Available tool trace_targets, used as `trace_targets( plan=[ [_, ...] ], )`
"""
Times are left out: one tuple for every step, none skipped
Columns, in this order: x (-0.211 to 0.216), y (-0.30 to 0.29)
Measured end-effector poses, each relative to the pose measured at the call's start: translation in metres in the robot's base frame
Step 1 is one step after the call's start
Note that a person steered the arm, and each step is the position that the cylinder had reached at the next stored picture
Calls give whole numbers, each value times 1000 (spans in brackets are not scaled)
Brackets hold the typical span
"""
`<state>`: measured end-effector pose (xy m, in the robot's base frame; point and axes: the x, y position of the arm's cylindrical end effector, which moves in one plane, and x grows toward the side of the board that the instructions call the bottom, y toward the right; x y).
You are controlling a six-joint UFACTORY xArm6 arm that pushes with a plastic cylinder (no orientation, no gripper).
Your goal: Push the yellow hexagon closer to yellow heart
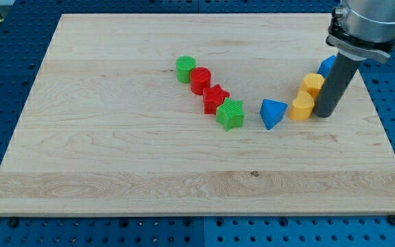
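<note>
We are looking down on a pale wooden board [115,165] sitting on a blue perforated table [5,75]. Our arm is carrying no jaws at all, only a straight dark rod, so nothing is opening or clamping. My tip [326,114] is resting on the board at the view's right, just beside two yellow blocks.

The lower yellow block [302,107] is sitting immediately to the view's left of my tip, and seems to be touching the rod or nearly so. The upper yellow block [313,84] is lying just above it, toward the view's top, pressed against the rod's left side. The two yellows are touching each other. We can tell from this angle that the upper one is the hexagon and the lower the heart.

A blue block [328,65] is peeking out behind the rod, toward the view's top. A blue triangular block [273,112] is lying near the lower yellow one, to its left.

Farther left, four blocks are forming a slanting chain: a green cylinder [185,68], a red cylinder [199,80], a red star [215,98] and a green star [230,114], each touching the next.
</note>
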<state>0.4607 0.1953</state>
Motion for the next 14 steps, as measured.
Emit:
trace_targets(
  plan=[
    [-1, -16],
    [-4, -22],
    [-11, -17],
    [-15, 19],
    [-15, 52],
    [-20, 81],
    [-42, 85],
    [-59, 85],
    [-59, 85],
    [-59, 85],
    [-55, 85],
    [-51, 85],
    [-50, 81],
    [-47, 67]
  ],
)
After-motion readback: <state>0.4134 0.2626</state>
